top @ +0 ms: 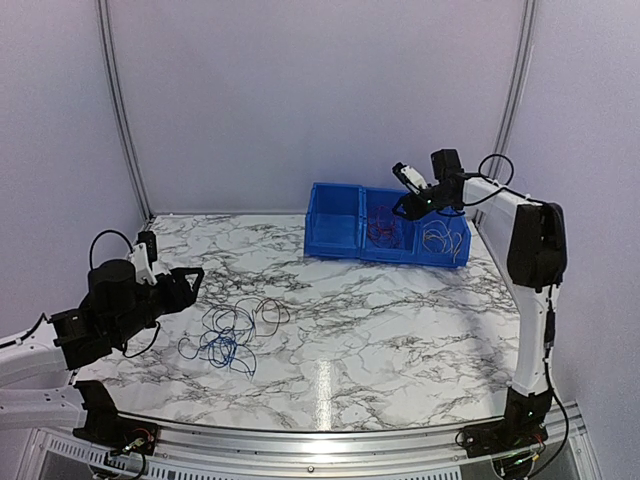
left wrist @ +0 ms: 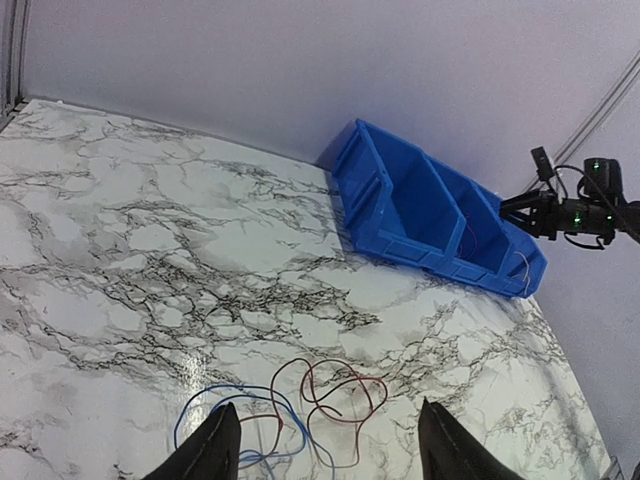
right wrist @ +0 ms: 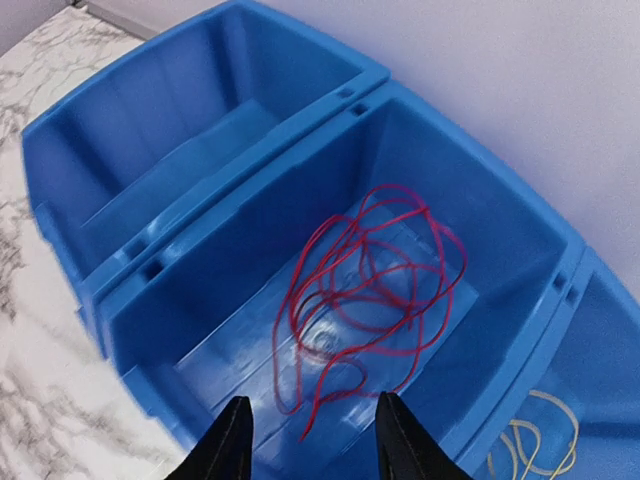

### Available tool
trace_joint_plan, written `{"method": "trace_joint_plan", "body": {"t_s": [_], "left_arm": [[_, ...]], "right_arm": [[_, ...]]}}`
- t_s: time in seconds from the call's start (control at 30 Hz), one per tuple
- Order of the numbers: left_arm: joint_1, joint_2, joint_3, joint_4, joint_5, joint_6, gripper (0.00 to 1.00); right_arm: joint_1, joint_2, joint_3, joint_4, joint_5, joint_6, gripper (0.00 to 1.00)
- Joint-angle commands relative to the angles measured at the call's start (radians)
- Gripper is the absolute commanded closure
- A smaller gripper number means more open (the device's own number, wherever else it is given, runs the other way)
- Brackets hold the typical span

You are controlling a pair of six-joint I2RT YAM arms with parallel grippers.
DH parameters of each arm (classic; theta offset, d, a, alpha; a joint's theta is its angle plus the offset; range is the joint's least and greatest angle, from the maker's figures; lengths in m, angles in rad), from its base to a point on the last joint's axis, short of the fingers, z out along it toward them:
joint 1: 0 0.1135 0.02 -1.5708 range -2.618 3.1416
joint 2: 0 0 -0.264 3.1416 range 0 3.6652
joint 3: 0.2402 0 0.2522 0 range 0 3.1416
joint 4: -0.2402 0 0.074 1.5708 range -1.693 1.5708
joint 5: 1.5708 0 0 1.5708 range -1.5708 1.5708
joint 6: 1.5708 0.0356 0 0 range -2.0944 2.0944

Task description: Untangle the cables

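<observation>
A tangle of thin blue and dark cables point(top: 232, 330) lies on the marble table in front of my left gripper point(top: 190, 283). In the left wrist view the blue cable point(left wrist: 235, 412) and dark red-brown cable point(left wrist: 340, 400) curl between my open fingertips point(left wrist: 322, 448). My right gripper point(top: 410, 203) hovers open and empty over the blue bin point(top: 385, 228). In the right wrist view my right gripper point(right wrist: 312, 440) is above red cables point(right wrist: 375, 280) lying loose in the middle compartment. Yellow cables point(right wrist: 535, 445) lie in the right compartment.
The blue bin point(left wrist: 440, 215) has three compartments and stands at the back right, near the wall; its left compartment point(right wrist: 170, 150) holds nothing. Metal frame posts stand at the back corners. The table's front edge has a metal rail.
</observation>
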Motion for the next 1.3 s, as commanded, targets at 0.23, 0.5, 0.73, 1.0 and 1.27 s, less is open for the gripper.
{"method": "trace_joint_plan", "body": {"t_s": [0.23, 0.5, 0.73, 1.0, 1.27], "left_arm": [[0.0, 0.379, 0.16, -0.081, 0.122, 0.111, 0.42], [-0.036, 0.687, 0.379, -0.131, 0.212, 0.189, 0.47], [-0.042, 0.903, 0.618, -0.371, 0.146, 0.388, 0.47], [-0.046, 0.837, 0.634, -0.549, -0.033, 0.341, 0.47], [-0.001, 0.887, 0.646, -0.605, -0.005, 0.265, 0.47]], "right_arm": [[0.09, -0.449, -0.502, 0.149, -0.277, -0.003, 0.57], [0.128, -0.548, -0.739, 0.242, -0.379, -0.035, 0.57], [0.128, -0.564, -0.761, 0.261, -0.443, -0.021, 0.57], [0.128, -0.58, -0.777, 0.266, -0.465, -0.04, 0.57], [0.128, -0.572, -0.77, 0.243, -0.486, -0.052, 0.56]]}}
